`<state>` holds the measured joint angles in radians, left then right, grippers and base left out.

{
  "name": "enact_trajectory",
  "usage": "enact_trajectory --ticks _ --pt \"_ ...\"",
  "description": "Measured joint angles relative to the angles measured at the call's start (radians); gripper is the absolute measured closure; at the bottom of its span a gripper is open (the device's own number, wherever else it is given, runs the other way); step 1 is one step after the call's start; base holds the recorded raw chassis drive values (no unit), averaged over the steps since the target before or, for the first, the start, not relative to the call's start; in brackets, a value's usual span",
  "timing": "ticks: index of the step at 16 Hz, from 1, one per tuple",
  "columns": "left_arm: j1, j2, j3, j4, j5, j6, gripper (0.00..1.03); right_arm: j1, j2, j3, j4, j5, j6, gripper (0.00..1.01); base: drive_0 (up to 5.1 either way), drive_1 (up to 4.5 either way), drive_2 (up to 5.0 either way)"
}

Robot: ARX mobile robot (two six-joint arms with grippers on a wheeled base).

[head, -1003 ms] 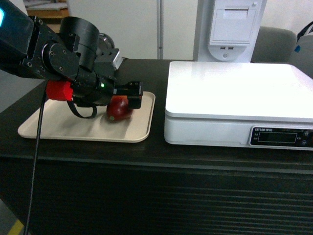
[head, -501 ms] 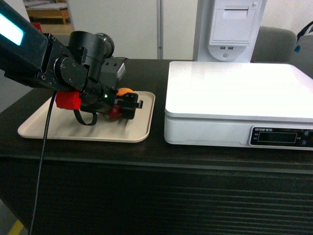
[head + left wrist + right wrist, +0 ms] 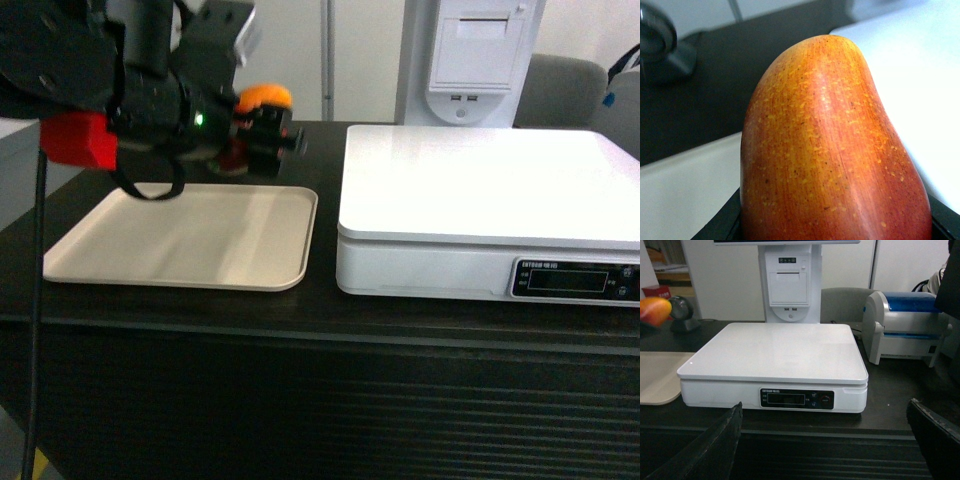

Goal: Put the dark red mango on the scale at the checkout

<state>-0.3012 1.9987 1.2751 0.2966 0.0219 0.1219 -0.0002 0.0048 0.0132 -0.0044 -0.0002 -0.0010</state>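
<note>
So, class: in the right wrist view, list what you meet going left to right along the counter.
Dark red mango → beige tray → scale → grey-and-blue printer.

Left gripper (image 3: 262, 140) holding dark red mango (image 3: 262, 100) (above tray (image 3: 180, 240))

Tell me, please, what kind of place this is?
Probably a shop checkout: a white scale with a digital display stands on a dark counter, beside a white receipt-printer stand and a beige tray.
</note>
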Motion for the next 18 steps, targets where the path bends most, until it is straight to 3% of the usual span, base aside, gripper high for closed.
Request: enact_trajectory --ticks 3,7,11,18 --pt "-0.121 -0.124 -0.032 0.016 0.02 0.029 0.39 0.0 0.0 0.0 0.0 0.0 0.0 0.03 0.0 0.0 0.0" --pt "-0.256 -0.02 0.071 -0.042 0.026 0.058 0.39 0.0 0.0 0.0 0.0 0.0 0.0 0.03 0.0 0.0 0.0" --pt "-0.3 0.151 0.282 -0.137 0.031 0.067 0.39 0.0 0.0 0.0 0.0 0.0 0.0 0.03 0.0 0.0 0.0" --pt "-0.311 0.456 0.719 -0.391 -0.007 0.068 0.4 0.0 0.0 0.0 0.0 0.0 0.0 0.03 0.0 0.0 0.0"
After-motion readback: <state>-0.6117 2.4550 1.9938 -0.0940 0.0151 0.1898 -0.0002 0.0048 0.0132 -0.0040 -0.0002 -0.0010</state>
